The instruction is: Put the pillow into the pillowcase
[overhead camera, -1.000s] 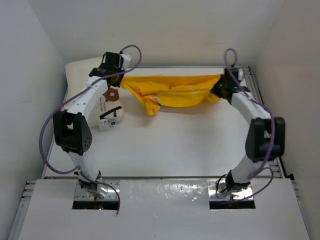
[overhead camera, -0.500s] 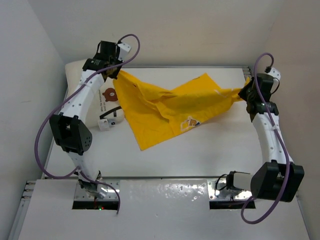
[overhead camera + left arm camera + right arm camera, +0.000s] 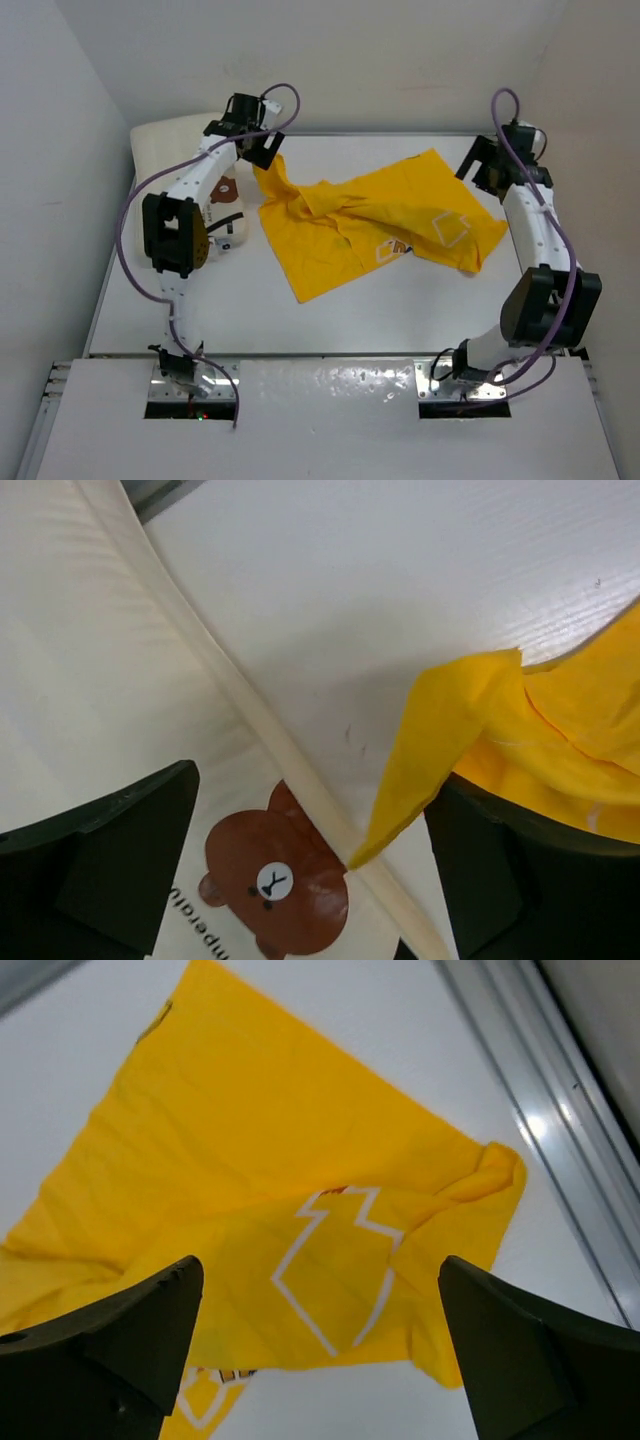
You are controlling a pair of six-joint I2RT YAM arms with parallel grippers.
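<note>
The pillowcase [image 3: 370,225] lies crumpled near the table's [image 3: 400,320] far edge, long axis left-right; half a second ago it hung stretched between left gripper [image 3: 262,152] and right gripper [image 3: 478,165], both now gaping empty

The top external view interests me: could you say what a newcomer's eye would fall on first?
The bright yellow pillowcase lies crumpled across the middle of the white table. The left gripper and right gripper stand at its far ends, jaws open. The cream pillow sits in the far-left corner, a bear printed on it.
</note>
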